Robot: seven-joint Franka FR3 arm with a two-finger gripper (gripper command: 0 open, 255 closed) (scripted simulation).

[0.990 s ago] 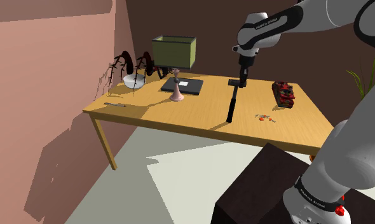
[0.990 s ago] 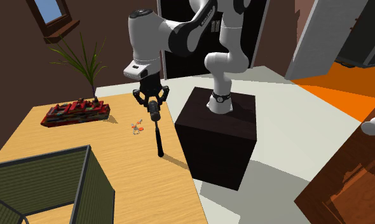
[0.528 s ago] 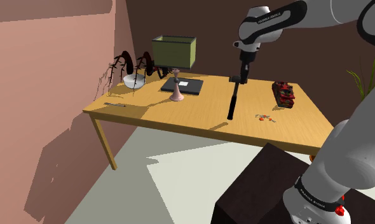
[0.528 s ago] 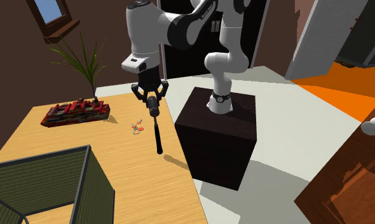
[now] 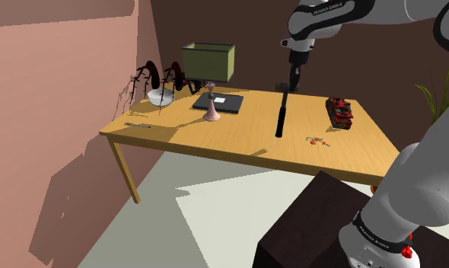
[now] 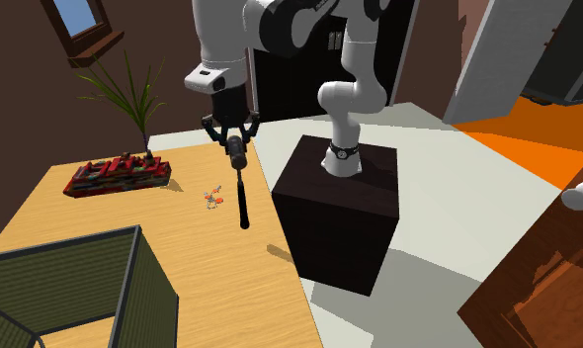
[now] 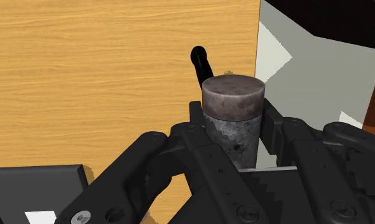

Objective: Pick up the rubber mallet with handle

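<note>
Gripper (image 6: 233, 138) has climbed again over the last second. Fingers (image 7: 276, 130) are clamped on the rubber mallet (image 5: 280, 114) by its head, handle hanging straight down. Handle tip now hangs clear above the table (image 5: 215, 137), near the stand-side edge. Pick looks essentially done.

Home room, wooden table (image 5: 215, 138), houseplant (image 6: 131, 94), window (image 6: 77, 14), door (image 6: 497, 59)

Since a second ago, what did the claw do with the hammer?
The claw carried the mallet upward, so its hanging handle is now higher above the table. The claw stayed shut on the mallet's head, and the pink candlestick and the bowl did not move.
</note>
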